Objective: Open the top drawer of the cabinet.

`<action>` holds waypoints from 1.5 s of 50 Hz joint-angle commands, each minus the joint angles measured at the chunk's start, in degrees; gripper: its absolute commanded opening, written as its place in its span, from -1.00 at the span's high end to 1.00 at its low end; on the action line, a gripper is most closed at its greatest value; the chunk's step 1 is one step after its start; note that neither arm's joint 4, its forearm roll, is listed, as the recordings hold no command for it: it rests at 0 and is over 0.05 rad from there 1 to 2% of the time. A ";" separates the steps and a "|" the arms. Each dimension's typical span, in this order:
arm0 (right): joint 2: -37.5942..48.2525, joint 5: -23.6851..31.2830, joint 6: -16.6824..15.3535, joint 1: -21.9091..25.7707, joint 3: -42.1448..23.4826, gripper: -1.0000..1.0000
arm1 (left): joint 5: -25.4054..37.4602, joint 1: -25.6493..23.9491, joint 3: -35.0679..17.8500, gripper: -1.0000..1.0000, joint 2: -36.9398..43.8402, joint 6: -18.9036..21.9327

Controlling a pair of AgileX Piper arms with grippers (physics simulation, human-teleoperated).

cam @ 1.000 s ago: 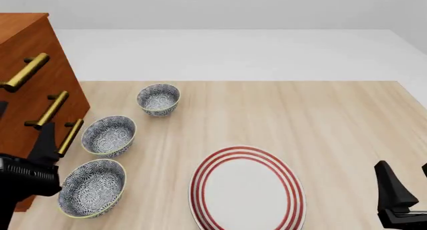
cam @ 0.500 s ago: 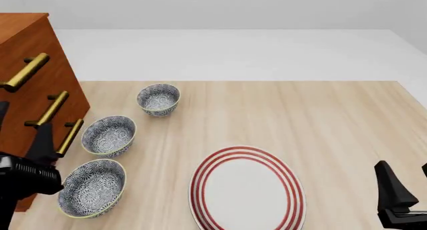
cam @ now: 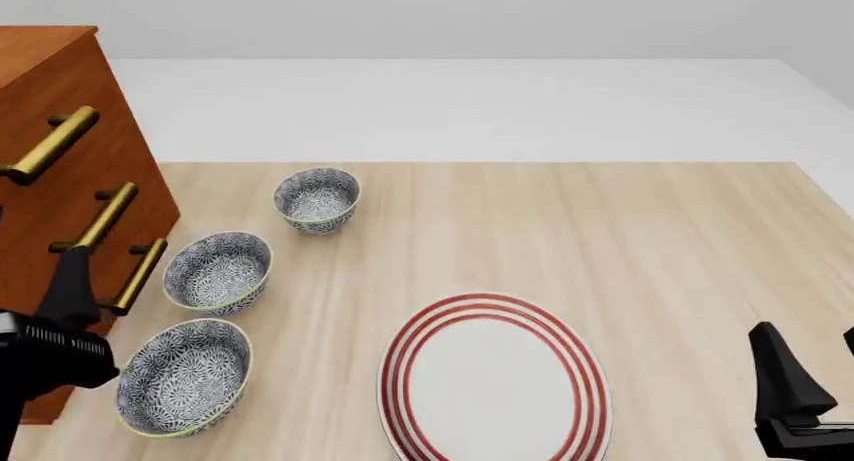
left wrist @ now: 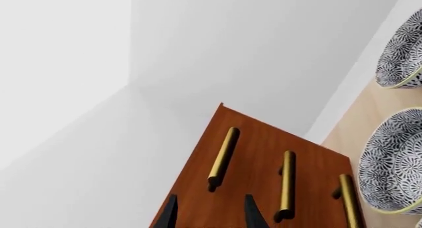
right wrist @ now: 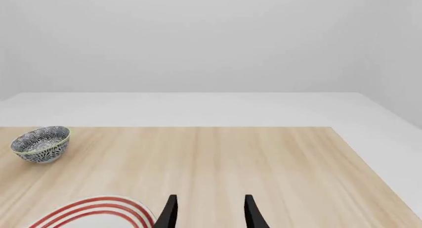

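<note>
Straight ahead of the left pincer (left wrist: 209,213) stands the cabinet (cam: 54,161), its three drawer fronts facing it; the top drawer (left wrist: 231,139) lies just beyond the parted, empty fingertips, brass handle (left wrist: 223,158) ungrasped, drawer shut; beside that pincer on the bench (cam: 641,241) sit three patterned bowls (cam: 214,271); the right pincer (right wrist: 209,213), also open and empty, hovers beside a red-ringed plate (cam: 494,381).

Both arms are matte black. The left gripper (cam: 67,281) has a thin pointed finger on a ribbed block; the right gripper (cam: 801,391) has a wedge-shaped finger.
</note>
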 commanded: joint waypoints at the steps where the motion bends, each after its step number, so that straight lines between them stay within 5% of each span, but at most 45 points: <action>1: 0.00 0.00 0.00 0.00 0.00 -1.00 | -0.05 0.66 -0.34 -1.00 0.07 1.64; 36: -0.01 0.00 0.01 0.00 0.00 -1.00 | -1.29 3.02 -4.95 -1.00 7.79 5.54; 38: 0.00 0.00 0.00 0.00 0.00 -1.00 | -1.63 3.28 -5.05 -1.00 8.17 8.01; 75: 0.00 0.00 -0.01 0.00 0.00 -1.00 | -1.63 4.96 -9.76 -1.00 13.19 9.87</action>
